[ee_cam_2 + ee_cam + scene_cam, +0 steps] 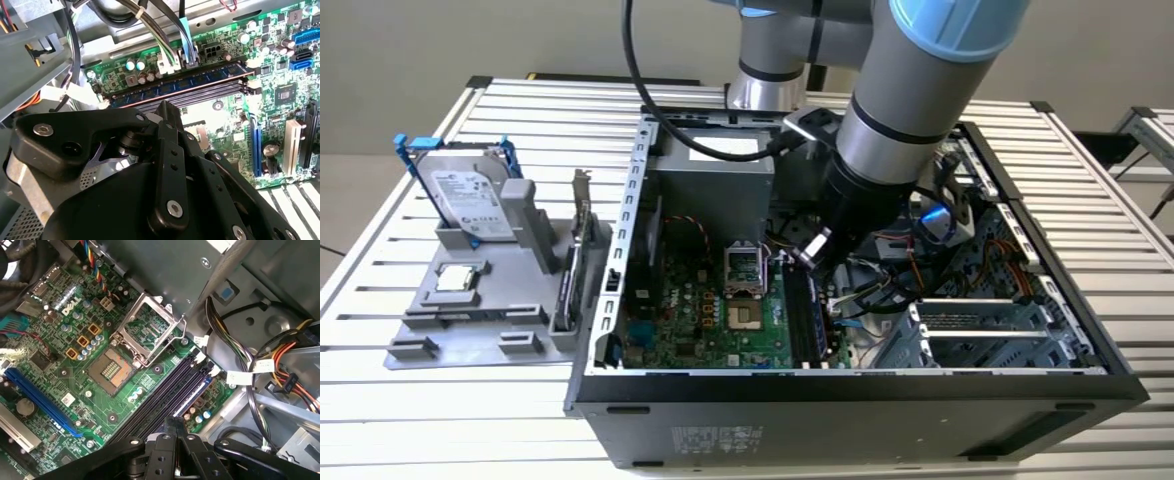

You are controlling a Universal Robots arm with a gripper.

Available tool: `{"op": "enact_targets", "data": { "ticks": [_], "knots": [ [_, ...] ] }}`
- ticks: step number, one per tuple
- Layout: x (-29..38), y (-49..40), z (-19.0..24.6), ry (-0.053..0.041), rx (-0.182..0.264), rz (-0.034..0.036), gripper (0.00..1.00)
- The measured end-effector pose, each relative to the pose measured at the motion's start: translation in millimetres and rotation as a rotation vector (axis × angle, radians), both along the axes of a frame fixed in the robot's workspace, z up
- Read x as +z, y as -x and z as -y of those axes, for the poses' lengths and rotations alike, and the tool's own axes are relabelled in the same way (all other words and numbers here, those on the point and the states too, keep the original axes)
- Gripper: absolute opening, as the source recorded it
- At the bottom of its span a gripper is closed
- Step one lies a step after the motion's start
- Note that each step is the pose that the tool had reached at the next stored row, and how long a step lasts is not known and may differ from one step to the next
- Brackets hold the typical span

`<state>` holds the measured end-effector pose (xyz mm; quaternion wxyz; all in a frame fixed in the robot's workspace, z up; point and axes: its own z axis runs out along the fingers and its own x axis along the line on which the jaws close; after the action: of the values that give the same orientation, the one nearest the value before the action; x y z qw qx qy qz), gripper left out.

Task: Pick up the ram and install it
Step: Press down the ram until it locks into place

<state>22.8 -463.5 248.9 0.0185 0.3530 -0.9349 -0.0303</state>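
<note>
The arm reaches down into the open computer case (627, 200) on the slatted table (400, 400). The gripper (817, 258) hangs just above the memory slots (165, 395) on the green board (707, 320). The ram (180, 85) sits in the outer slot, beside the empty black ones, and lies flat along it. In the exterior view it is the dark strip (803, 315) below the gripper. The jaws are closed. A hard drive (467, 190) stands on a grey stand (480, 320) at the exterior view's left.
</note>
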Motion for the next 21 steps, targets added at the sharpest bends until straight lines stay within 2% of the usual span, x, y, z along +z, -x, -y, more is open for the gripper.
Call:
{"op": "enact_targets", "data": {
  "ticks": [21],
  "knots": [
    [-1.7,0.0,0.0,-0.0170,0.069,0.0000,0.00]
  ]
}}
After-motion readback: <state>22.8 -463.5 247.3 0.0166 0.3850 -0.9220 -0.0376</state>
